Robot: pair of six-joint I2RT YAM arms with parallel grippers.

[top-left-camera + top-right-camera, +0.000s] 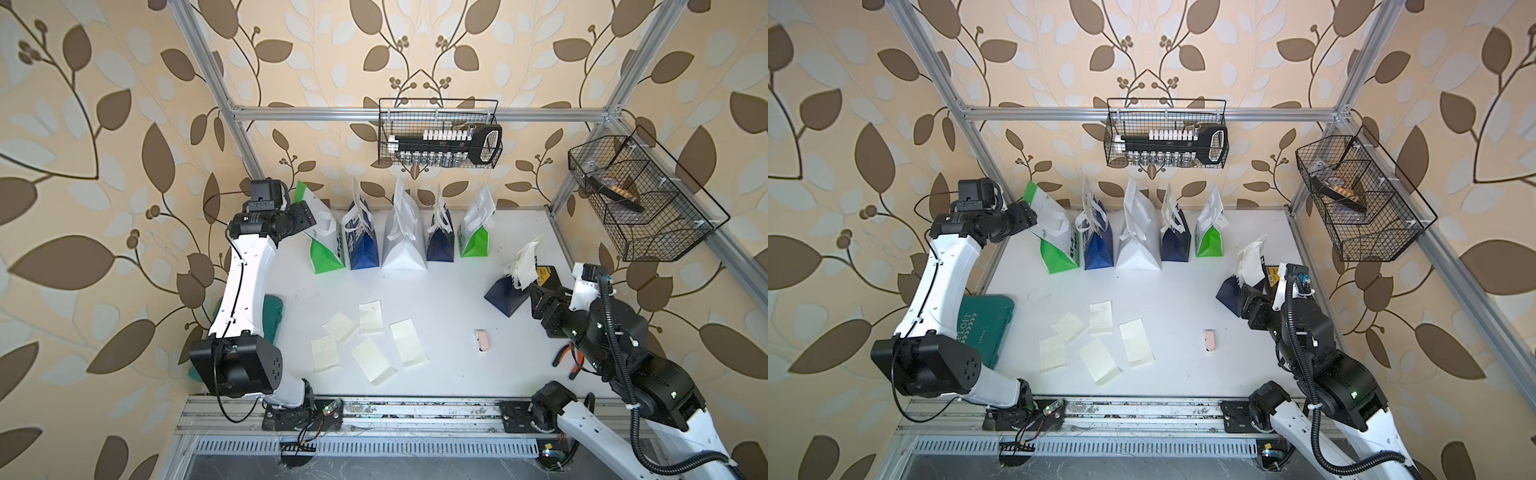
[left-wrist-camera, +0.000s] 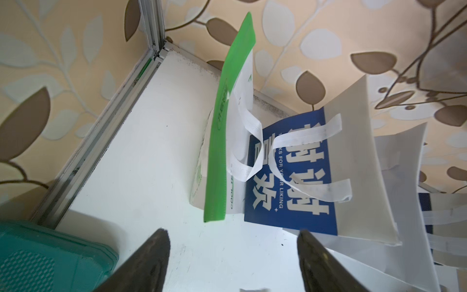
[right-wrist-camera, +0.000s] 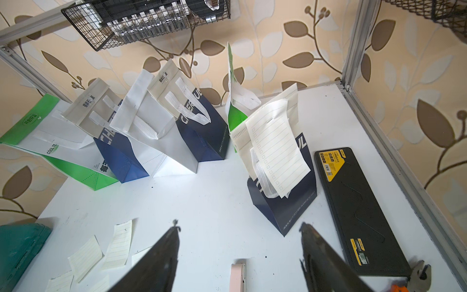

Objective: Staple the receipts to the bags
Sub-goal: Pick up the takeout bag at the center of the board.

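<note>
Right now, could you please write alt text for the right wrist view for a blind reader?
A navy bag with a lined receipt on its front stands beyond the open right gripper; five more bags stand in a row behind it.

On the table [image 1: 449, 299], receipts [image 1: 408, 341] lie before bags [image 1: 404, 245].

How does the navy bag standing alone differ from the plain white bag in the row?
The lone navy bag is dark blue; the white bag is plain white. The navy bag has a lined receipt on its face; the white bag shows none. Both stand upright with white strap handles.
</note>
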